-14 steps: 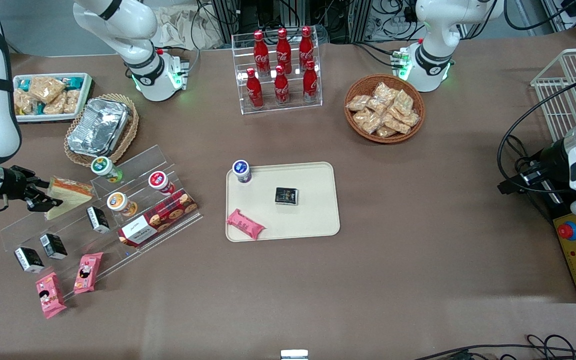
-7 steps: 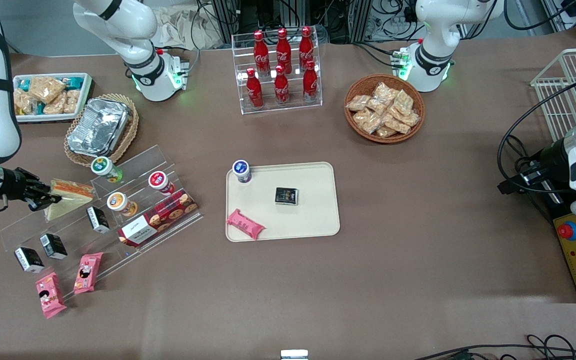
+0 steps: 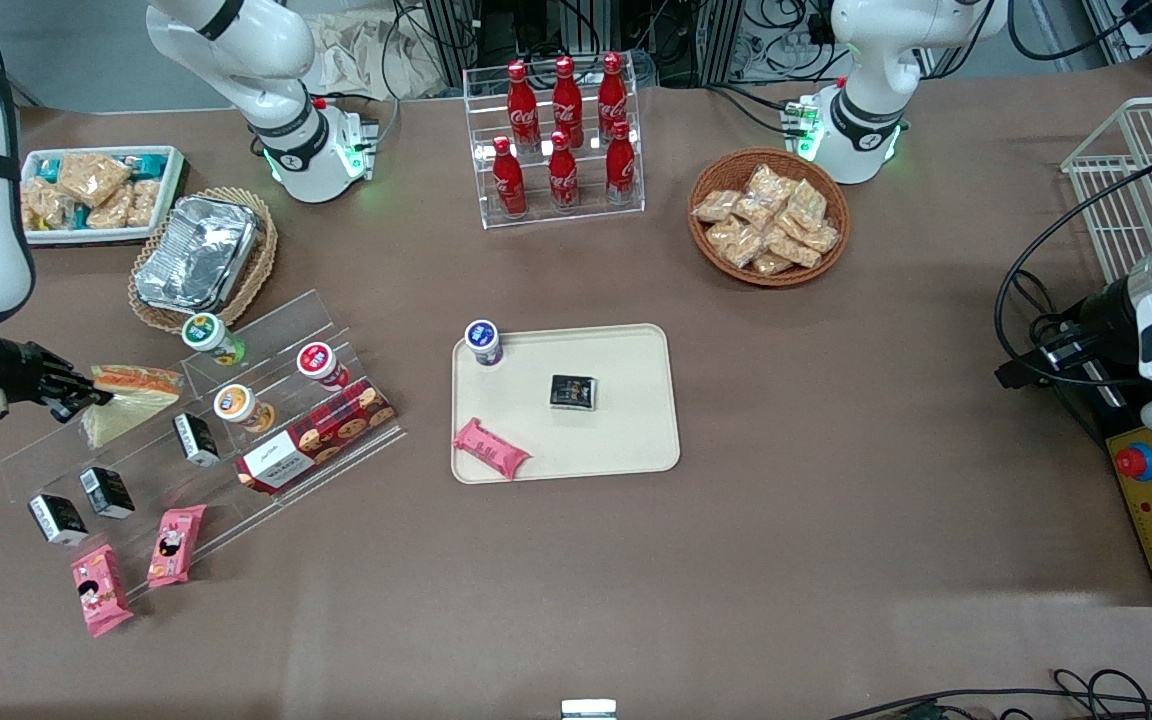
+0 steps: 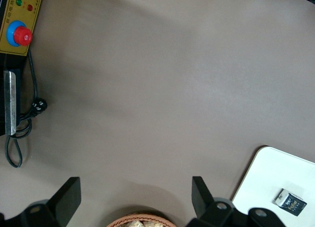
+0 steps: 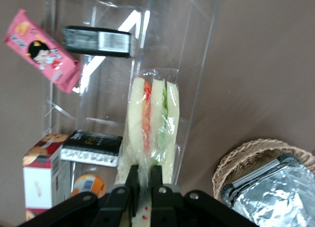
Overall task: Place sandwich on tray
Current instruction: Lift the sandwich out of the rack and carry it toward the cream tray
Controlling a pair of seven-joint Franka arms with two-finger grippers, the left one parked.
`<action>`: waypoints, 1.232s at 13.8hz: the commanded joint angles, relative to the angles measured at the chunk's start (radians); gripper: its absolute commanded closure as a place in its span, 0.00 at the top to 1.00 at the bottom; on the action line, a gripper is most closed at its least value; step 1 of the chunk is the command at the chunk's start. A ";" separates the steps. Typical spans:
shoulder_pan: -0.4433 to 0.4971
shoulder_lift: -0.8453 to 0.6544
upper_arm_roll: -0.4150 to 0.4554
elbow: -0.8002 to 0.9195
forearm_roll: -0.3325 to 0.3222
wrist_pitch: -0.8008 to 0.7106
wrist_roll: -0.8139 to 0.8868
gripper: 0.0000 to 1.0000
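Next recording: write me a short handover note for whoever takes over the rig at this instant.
End effector: shut on the sandwich wrapper, at the acrylic rack toward the working arm's end of the table.
Sandwich: still on the rack's upper step, beside the foil container.
Tray: mid-table, already holding a cup, a black packet and a pink packet just inside its edge; bare space remains.
Done: grasp.
Left: lift the sandwich, carry it to the tray, set it on a bare part, release.

Arm shell: my links are glossy white with black bands.
Base: mine glows green.
Wrist: silver collar, blue fitting.
My gripper (image 3: pixel 96 397): matte black, with screws showing in the wrist view.
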 commanded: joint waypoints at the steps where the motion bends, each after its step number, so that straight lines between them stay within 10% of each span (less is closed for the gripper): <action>1: 0.001 0.027 0.005 0.140 0.020 -0.101 -0.058 0.14; 8: 0.097 0.027 0.005 0.271 0.009 -0.140 -0.261 0.13; 17: 0.461 -0.014 0.005 0.306 -0.001 -0.141 -0.353 0.13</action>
